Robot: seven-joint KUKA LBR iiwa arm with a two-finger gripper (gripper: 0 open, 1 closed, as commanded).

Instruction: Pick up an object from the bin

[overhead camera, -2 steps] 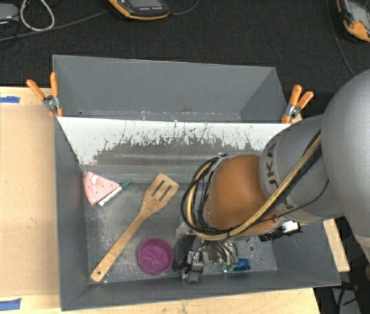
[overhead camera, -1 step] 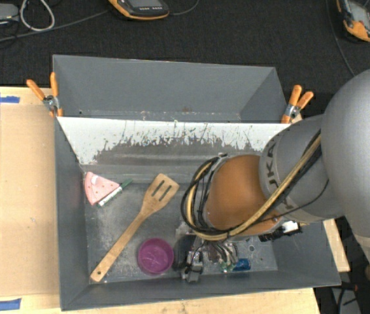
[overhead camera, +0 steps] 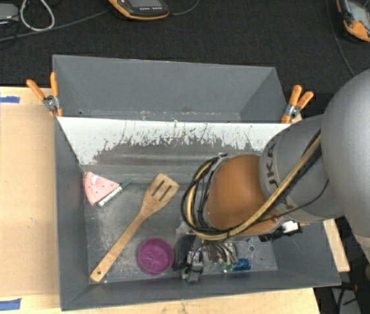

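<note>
Looking into the grey bin point(overhead camera: 172, 90), you find the gripper point(overhead camera: 195, 261) low at 5 o'clock, its grasp impossible to tell, a purple round piece point(overhead camera: 155, 256) just beside it at 6 o'clock, a wooden slotted spatula point(overhead camera: 127, 235) and pink wedge point(overhead camera: 100, 188) toward 9 o'clock.

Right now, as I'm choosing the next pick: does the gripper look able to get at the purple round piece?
Probably yes. The gripper hangs low right beside the purple round piece, with a dark round object between them. The wooden slotted spatula lies close on the piece's other side and might get nudged.
</note>
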